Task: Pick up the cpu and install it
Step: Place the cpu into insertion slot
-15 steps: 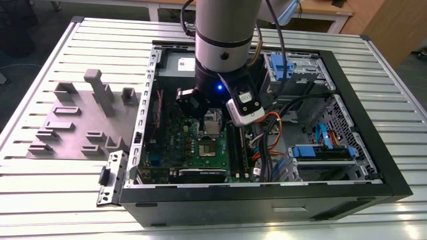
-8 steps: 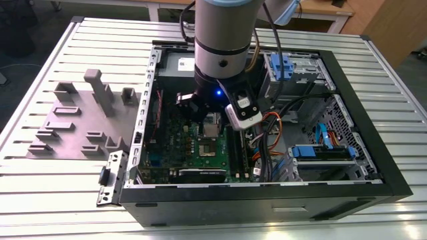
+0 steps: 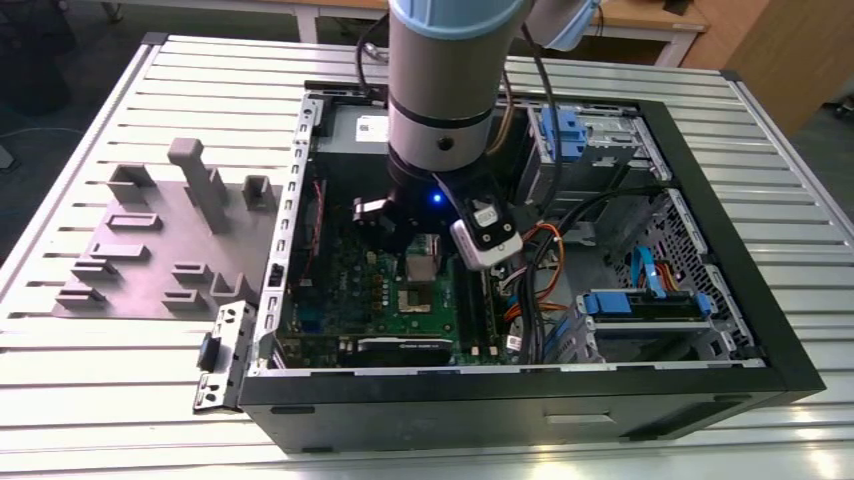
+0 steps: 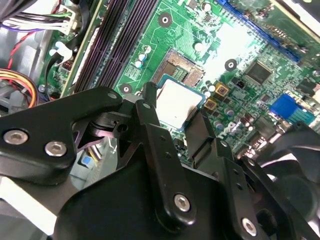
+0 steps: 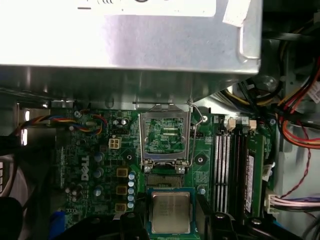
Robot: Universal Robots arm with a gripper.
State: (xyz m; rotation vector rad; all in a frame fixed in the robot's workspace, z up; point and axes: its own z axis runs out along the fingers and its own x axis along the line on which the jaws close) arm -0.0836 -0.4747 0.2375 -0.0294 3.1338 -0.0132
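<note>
Green mobo (image 5: 206, 172); sq. dull-silver cpu (image 5: 170, 212)

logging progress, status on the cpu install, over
End effector shut on cpu. Cpu held over the board, short of the open socket. Frame swung open, nothing seen in the way.

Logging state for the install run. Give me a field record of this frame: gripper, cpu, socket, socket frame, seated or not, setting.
gripper: shut on the cpu
cpu: held flat between the fingers, silver top facing both wrist cameras, over the motherboard
socket: bare, dark centre exposed, next to the held cpu
socket frame: swung open off the socket
seated: not yet
setting: open PC case on a slatted metal table
</note>
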